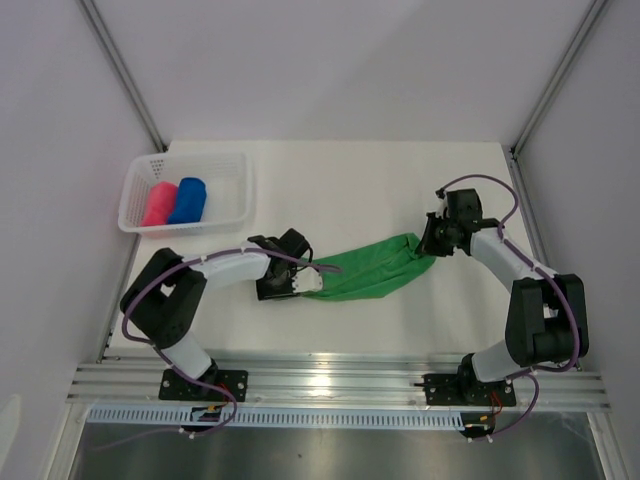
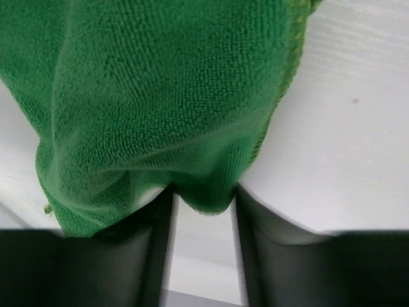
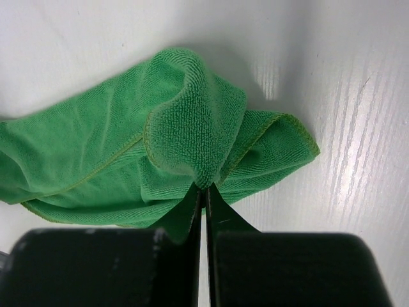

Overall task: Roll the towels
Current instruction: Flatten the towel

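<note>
Green towel point(image 1: 375, 268): last one, grasp in progress

Pink towel point(image 1: 158, 203) and blue towel point(image 1: 188, 200) sit rolled, side by side, in the white basket point(image 1: 200, 157) at far left. The green one lies bunched and unrolled mid-tabletop point(image 1: 380, 190), strung between both arms.

Right end effector point(image 3: 203, 192): fingers together, clamped on the towel's right end.

Left end effector point(image 2: 203, 204): fingers apart, straddling a fold at the towel's left end, no pinch visible.

My read: the step in hand is securing both ends. Next, the left needs to clamp, then both pull the cloth flat. It's twisted now and would likely roll lumpy.
</note>
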Motion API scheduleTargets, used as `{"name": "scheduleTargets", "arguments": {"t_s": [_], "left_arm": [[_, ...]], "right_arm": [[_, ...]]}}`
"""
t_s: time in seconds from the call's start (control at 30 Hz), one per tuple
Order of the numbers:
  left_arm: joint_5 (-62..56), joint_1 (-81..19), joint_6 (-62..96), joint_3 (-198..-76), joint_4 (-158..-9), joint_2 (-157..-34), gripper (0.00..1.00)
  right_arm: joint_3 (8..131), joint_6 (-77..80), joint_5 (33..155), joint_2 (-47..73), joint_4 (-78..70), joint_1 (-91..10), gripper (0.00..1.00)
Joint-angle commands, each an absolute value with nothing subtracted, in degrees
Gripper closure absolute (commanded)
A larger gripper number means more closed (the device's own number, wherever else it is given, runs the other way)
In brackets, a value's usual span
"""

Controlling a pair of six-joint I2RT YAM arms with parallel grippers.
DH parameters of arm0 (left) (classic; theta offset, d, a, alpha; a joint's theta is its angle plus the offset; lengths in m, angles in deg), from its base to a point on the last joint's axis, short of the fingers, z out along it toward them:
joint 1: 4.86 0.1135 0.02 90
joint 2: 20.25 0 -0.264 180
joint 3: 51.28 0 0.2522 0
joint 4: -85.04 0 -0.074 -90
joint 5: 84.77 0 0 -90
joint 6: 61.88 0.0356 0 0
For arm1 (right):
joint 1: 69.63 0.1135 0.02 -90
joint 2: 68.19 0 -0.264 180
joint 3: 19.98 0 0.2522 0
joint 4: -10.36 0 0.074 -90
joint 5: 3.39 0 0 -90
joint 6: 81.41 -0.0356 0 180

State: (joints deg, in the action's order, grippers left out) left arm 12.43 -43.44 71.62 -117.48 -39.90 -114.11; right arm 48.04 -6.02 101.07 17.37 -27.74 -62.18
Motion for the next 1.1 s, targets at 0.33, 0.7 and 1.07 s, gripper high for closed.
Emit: {"name": "scheduleTargets", "arguments": {"t_s": [0.33, 0.7, 1.07], "left_arm": [[10.2, -35.1, 67.1, -125.5, -34.5, -111.9, 0.99], [7.5, -25.4, 61.8, -146.4, -22.6, -93.2, 0.99], [11.5, -25.0, 63.3, -154.1, -18.8, -82.5, 0.99]], "right_arm": [[54.6, -2.0, 98.6, 12.5, -33.2, -65.2, 1.0], [63.3, 2.0, 82.6, -3.5, -42.9, -67.0, 1.0], [75.2, 6.5, 72.6, -16.8, -51.9, -67.0, 1.0]]}}
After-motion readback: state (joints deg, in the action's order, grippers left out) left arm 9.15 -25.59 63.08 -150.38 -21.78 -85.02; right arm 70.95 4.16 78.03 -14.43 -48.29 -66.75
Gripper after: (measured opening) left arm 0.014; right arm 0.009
